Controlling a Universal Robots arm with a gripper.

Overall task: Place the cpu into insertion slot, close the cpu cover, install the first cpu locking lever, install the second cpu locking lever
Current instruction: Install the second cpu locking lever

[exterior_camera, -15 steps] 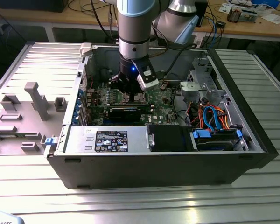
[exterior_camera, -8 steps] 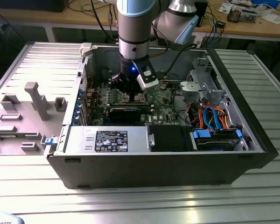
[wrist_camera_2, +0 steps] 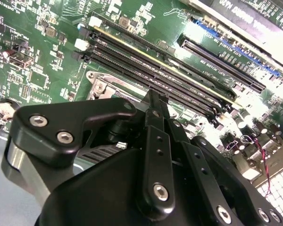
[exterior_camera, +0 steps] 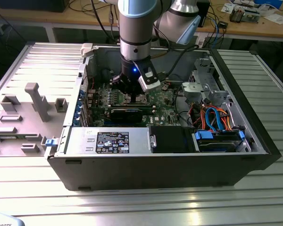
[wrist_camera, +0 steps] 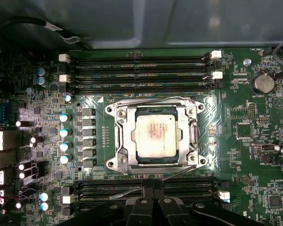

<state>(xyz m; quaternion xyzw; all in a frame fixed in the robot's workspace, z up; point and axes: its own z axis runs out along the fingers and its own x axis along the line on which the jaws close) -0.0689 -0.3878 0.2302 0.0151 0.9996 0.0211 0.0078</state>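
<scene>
i am looking down through the first wrist view at the green motherboard (wrist_camera: 236,136), and the small flat square cpu with the silver-grey metal top (wrist_camera: 155,134) is sitting in the insertion slot at the board's middle. the thin silvery metal cpu cover frame (wrist_camera: 153,135) is lying flat around it, the chip's top showing through its square opening. i am counting four screws at the corners of the frame. two thin wire locking levers are showing: one (wrist_camera: 151,98) is running along the frame's edge nearest the far bank of memory slots, and the other (wrist_camera: 146,184) is slanting out from the opposite corner across the near bank of slots, clear of the frame.

i am counting four long black memory slots (wrist_camera: 137,73) on the far side of the socket, with more black slots on the near side partly hidden by the black gripper (wrist_camera: 151,203).

the jaws are pressed together with nothing between them, both in the first wrist view and in the second wrist view, where the gripper (wrist_camera_2: 156,101) is hanging just above the socket's edge.

in the exterior view the one grey and blue robot arm (exterior_camera: 137,28) is reaching straight down into the open black computer case (exterior_camera: 170,169), which is lying on the ribbed metal counter (exterior_camera: 132,202), its gripper (exterior_camera: 132,92) over the board.
</scene>
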